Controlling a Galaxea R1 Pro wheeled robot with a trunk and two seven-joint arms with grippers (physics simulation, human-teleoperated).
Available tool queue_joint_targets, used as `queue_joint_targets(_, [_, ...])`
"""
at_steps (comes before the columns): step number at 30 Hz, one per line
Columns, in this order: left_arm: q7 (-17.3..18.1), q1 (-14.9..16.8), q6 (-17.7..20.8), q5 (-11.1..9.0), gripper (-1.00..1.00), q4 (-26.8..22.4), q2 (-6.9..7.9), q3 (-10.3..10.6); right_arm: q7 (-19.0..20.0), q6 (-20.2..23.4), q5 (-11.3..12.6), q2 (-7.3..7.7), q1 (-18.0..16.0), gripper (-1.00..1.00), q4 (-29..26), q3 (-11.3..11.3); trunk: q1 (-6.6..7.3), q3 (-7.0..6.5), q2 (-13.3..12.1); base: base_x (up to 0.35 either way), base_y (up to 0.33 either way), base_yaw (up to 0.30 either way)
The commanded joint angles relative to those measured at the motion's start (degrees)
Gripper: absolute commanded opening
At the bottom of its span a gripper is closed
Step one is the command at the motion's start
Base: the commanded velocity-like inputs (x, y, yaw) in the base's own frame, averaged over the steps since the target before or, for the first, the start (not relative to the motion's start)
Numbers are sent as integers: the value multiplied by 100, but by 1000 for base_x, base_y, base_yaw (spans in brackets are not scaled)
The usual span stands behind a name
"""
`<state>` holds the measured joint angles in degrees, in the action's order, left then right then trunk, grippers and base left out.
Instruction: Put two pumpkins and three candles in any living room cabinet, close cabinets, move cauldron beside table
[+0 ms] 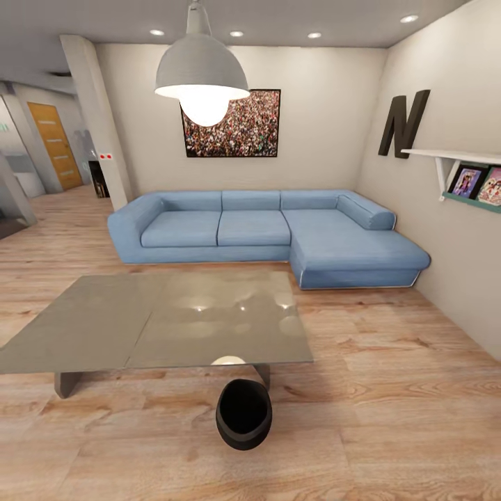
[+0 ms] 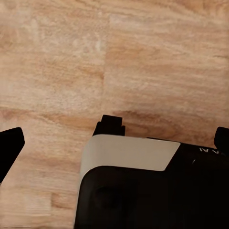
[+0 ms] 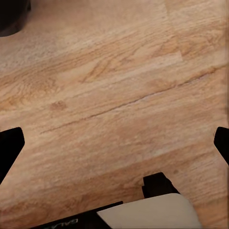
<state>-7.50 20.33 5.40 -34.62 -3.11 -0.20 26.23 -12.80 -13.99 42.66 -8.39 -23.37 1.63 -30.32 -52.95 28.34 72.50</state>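
Wooden plank flooring (image 1: 390, 431) ran across the living room, where a blue corner sofa (image 1: 278, 233) stood against the far wall under a framed crowd picture (image 1: 233, 124) and a hanging lamp (image 1: 202, 69). On the floor the black cauldron (image 1: 243, 414) sat just beside the near edge of the table (image 1: 104, 323), close to one of its grey legs. The left gripper (image 2: 114, 143) hung over bare planks with its fingers spread wide apart, part of the robot's white and black body beneath it. The right gripper (image 3: 114, 143) was likewise wide apart and holding nothing, and a dark rounded edge, probably the cauldron (image 3: 12, 16), lay well beyond its fingertips.
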Motion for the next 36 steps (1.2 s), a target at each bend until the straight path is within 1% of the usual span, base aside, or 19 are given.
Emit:
queue_joint_targets(1, [-32,-13,29,-38,100,-14,-1,48,-4,-25,40,-5,2,100,19,-45,23,-13,-38,0,0,0])
queue_joint_targets(5, [-32,-40,24,-29,100,-14,-2,48,-3,-25,40,-5,44,100,21,-46,111,-85,-199,0,0,0])
queue_joint_targets(11, [-32,-61,22,-28,100,-14,6,48,-3,-16,29,58,68,100,20,-53,242,-193,-440,0,0,0])
queue_joint_targets(19, [-32,-68,10,-26,100,-14,11,48,17,-15,14,65,70,100,12,-58,418,-336,-760,0,0,0])
queue_joint_targets(21, [-32,-71,-2,14,100,-14,11,48,21,-16,14,65,70,100,13,-60,462,-372,-841,0,0,0])
queue_joint_targets(24, [-32,-111,-11,137,100,-14,10,48,23,2,8,65,70,100,13,-61,528,-426,-961,0,0,0])
queue_joint_targets(36, [-32,-152,-13,174,100,-14,8,48,23,11,12,65,104,100,22,-57,792,-642,-1442,0,0,0])
